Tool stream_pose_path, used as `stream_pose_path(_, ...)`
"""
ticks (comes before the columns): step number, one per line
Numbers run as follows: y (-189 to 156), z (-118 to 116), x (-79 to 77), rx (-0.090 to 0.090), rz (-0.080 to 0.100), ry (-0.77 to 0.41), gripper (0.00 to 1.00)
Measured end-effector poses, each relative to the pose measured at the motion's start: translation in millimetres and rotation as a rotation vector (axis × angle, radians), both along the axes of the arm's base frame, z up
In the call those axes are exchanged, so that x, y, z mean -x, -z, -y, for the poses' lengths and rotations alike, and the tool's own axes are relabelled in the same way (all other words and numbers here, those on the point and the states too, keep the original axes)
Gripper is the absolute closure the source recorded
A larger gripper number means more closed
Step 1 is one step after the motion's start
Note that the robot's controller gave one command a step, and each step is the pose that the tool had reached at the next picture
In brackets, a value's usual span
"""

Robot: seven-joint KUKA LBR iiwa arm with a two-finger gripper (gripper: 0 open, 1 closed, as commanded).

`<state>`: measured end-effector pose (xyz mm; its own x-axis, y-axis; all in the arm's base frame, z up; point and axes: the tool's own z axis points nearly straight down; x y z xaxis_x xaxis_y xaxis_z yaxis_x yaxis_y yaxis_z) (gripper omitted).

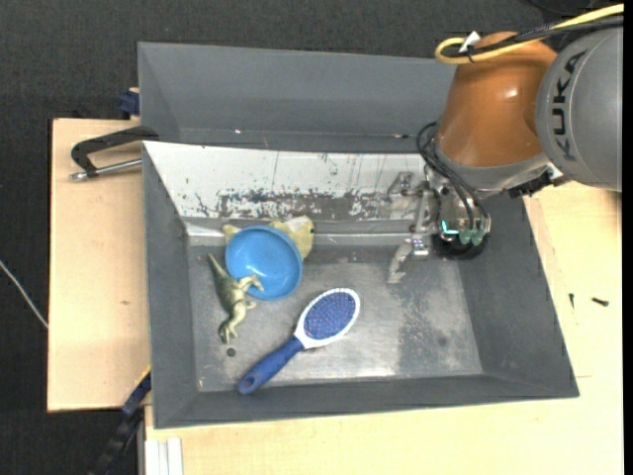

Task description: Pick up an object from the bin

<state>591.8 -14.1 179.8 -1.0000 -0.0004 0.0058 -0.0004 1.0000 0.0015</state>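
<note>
Blue oval brush point(309, 331) lies well apart from the end effector point(408, 252), whose opening I cannot tell

Gripper point(407, 253) in grey bin point(297, 97), blue brush point(307, 334), blue cup point(263, 261), toy dinosaur point(235, 300)

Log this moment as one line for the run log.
tool: over bin floor, right of centre | grip: unclear | blue hairbrush, blue bowl, green dinosaur: left, untouched

Dark carpet floor point(59, 47) behind
We see it black and speckled at top and left; a thin pale cord point(25, 294) crosses it
</note>
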Motion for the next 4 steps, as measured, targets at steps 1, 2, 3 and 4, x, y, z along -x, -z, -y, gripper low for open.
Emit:
stream_pose_path(1,106,-95,49.8,0.0,0.011,-0.542,0.0)
stream_pose_path(2,78,-77,76.8,-0.001,0.007,-0.654,0.0)
stream_pose_path(3,79,-117,83.6,-0.003,0.01,-0.825,0.0)
stream_pose_path(4,108,-111,99.2,-0.002,0.01,-0.985,0.0)
